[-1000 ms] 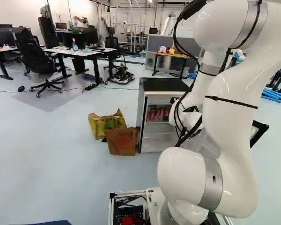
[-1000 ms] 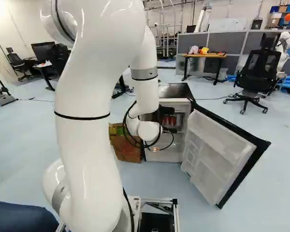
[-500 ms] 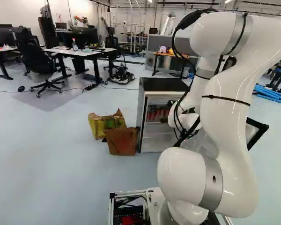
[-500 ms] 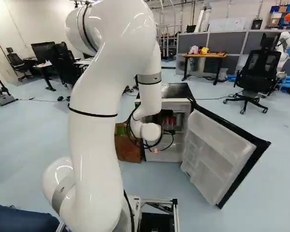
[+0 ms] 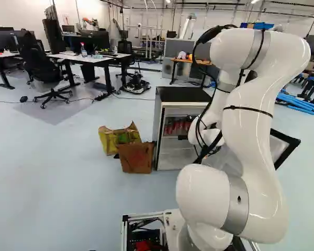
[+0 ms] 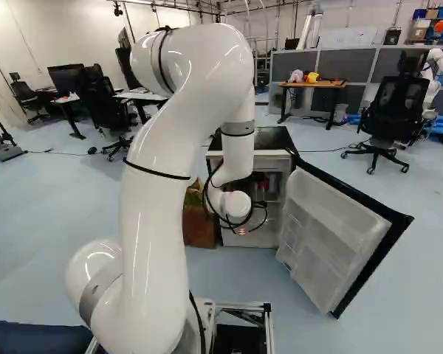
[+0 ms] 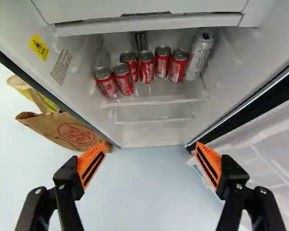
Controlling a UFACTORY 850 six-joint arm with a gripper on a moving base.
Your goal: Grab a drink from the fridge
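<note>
"How are you holding the hand (image 5: 183, 137) just now?"

"You're holding it wide, its orange pads (image 7: 90, 166) standing well apart and the pale floor (image 7: 149, 185) showing between them."

"What are you seeing beside it?"

"On its left, a brown paper bag (image 7: 70, 132) is sitting next to the fridge (image 5: 183, 94), with a yellow bag (image 7: 52, 103) just behind. On its right, the fridge door (image 6: 332, 236) is standing open."

"And your drinks?"

"They're waiting ahead of the hand, inside the fridge. Six red cans (image 7: 123, 78) are standing close together on a shelf (image 7: 154, 100), and a taller silver can (image 7: 199, 54) is standing at their right end."

"Anything beyond?"

"Farther ahead of the hand, past the fridge, a wooden table (image 6: 328, 85) is carrying small pink and yellow things (image 6: 312, 77)."
</note>
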